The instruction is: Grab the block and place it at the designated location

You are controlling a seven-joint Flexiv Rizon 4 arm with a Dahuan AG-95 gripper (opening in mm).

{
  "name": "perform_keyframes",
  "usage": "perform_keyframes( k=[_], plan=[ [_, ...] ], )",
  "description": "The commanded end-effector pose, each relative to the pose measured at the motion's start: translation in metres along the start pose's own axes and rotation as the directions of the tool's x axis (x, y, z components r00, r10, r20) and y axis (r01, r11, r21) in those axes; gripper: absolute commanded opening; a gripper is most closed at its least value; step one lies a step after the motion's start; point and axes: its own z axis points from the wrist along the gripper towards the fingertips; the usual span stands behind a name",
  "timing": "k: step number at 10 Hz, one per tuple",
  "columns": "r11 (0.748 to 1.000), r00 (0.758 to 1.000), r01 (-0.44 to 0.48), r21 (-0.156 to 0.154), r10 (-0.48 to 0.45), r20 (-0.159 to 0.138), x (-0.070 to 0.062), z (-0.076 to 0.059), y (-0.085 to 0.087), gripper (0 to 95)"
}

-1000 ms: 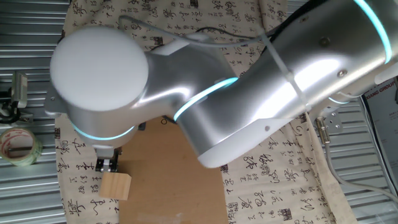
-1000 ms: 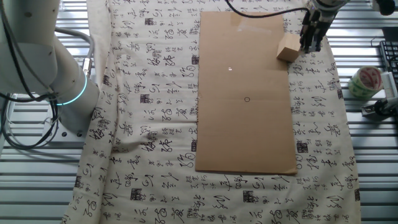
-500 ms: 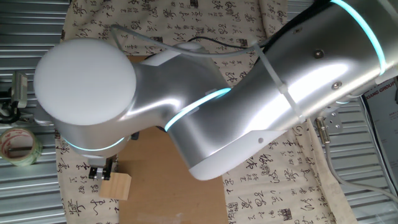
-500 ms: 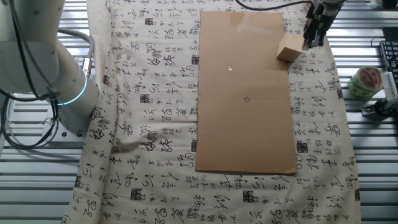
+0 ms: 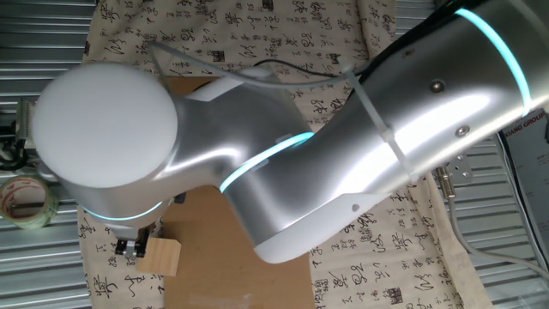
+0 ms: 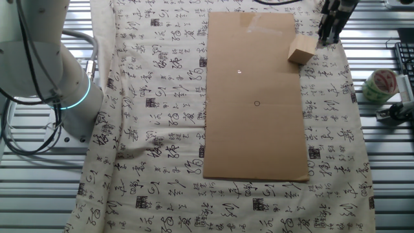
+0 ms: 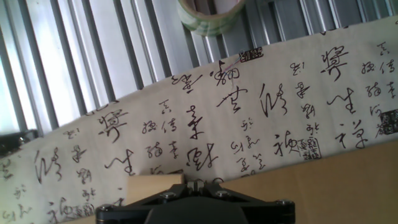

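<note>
Silver arm (image 5: 369, 137), cyan light rings, seemingly black end effector (image 5: 129, 248).

Arm (image 5: 283, 137) hides ring; fingers (image 6: 328, 29) in view.

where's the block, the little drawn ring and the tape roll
block (image 6: 301, 50), the other fixed view, on its top face.
ring (image 6: 257, 103), the other fixed view, on the pen-drawn outline on the cardboard.
tape roll (image 6: 379, 85), the other fixed view, on its upper rim.

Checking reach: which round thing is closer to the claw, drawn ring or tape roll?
The tape roll, lying on the metal slats, right of the cloth; the drawn ring sits mid-cardboard, farther off.
</note>
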Motion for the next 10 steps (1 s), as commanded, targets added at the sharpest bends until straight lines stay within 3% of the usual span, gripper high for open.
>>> perform_keyframes(
  k=[1, 7, 8, 9, 10],
  plan=[
    [1.0, 1.0, -0.001, 0.002, 0.001, -0.001, -0.0011, 0.0001, 0.0039, 0.0],
    [1.0, 1.0, -0.002, 0.001, 0.002, -0.003, -0.0013, -0.0011, 0.006, 0.0],
    [1.0, 1.0, -0.002, -0.002, 0.002, -0.003, -0.0013, -0.0011, 0.006, 19.0],
    [1.0, 1.0, -0.002, -0.001, 0.002, -0.003, -0.0013, -0.0011, 0.006, 19.0],
    [1.0, 1.0, -0.002, 0.0, 0.002, -0.003, -0.0013, -0.0011, 0.006, 38.0]
  ],
)
